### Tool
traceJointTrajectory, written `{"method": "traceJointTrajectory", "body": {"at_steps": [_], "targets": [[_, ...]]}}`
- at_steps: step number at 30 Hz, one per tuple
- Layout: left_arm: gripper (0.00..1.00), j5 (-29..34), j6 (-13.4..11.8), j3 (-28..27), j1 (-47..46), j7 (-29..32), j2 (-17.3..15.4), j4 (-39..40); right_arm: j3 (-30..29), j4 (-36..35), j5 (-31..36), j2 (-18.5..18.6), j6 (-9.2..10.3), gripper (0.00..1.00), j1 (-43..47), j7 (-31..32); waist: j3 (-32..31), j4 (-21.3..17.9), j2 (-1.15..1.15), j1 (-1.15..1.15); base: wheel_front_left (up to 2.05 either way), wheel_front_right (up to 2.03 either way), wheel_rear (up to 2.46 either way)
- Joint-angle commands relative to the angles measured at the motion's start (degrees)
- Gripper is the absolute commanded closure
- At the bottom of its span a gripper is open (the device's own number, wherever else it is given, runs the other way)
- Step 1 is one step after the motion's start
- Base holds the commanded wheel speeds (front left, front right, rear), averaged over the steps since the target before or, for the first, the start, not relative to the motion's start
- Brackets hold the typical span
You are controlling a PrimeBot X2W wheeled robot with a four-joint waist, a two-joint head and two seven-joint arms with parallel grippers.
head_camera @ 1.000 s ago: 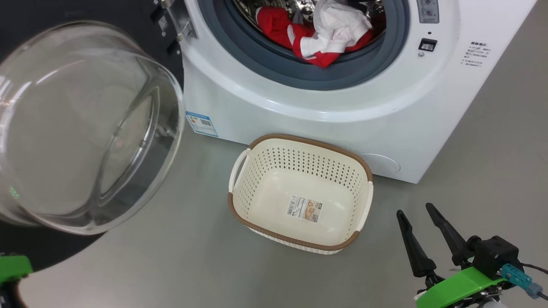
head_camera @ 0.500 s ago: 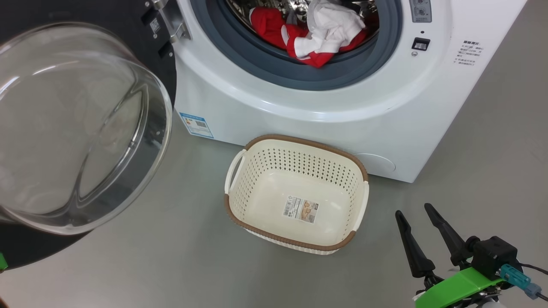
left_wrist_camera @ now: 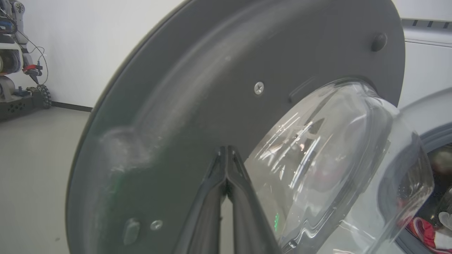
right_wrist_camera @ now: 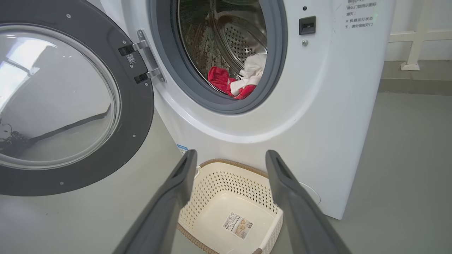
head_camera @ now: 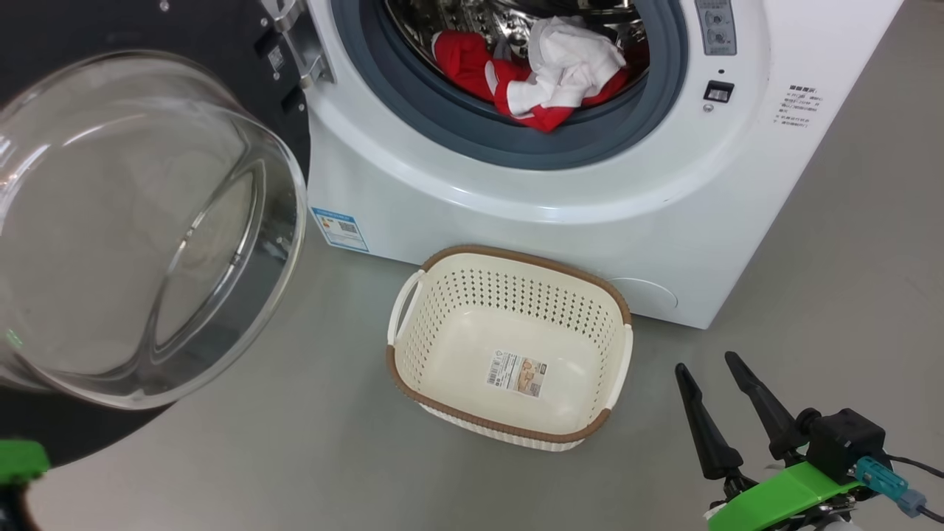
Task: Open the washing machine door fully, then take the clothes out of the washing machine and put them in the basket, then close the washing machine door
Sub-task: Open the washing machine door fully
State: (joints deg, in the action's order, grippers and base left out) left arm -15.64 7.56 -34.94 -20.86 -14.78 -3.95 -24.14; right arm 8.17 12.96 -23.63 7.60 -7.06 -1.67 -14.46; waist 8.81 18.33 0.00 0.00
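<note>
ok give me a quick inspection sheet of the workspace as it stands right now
surface: grey floor, smooth
washing machine door: swung wide open, at the left of the washing machine
clothes: red and white, lying in the drum at the opening
basket: on the floor in front of the machine, holding only its paper label
clutter: nothing seen
left tool: shut, holding nothing, tips close to the door's inner face; contact cannot be told
right tool: open, holding nothing, low and right of the basket
cables: thin dark cable at the right tool's wrist
surroundings: white wall; another machine beside it
</note>
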Motion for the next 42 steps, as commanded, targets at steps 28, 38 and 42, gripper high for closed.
{"method": "traceJointTrajectory", "body": {"at_steps": [28,38,42], "targets": [[0.0,-7.8,-0.1,18.0,17.4,-0.2,1.1,12.9,-0.9,-1.7,-0.3,-1.1,-0.43,0.0,-0.9,-0.5,-2.1,-4.5,0.0,0.0,0.0,0.0,0.0],[0.0,-7.4,-0.1,22.4,17.7,-0.2,1.1,14.3,-2.3,-1.9,-0.4,-1.6,-0.43,0.0,-1.4,-0.5,-1.6,-9.4,0.0,0.0,0.0,0.0,0.0],[0.0,-6.5,-0.1,24.6,17.7,-0.2,1.1,14.8,-3.1,-2.1,-0.4,-1.9,-0.43,0.0,-1.3,-0.5,-1.4,-11.4,0.0,0.0,0.0,0.0,0.0]]}}
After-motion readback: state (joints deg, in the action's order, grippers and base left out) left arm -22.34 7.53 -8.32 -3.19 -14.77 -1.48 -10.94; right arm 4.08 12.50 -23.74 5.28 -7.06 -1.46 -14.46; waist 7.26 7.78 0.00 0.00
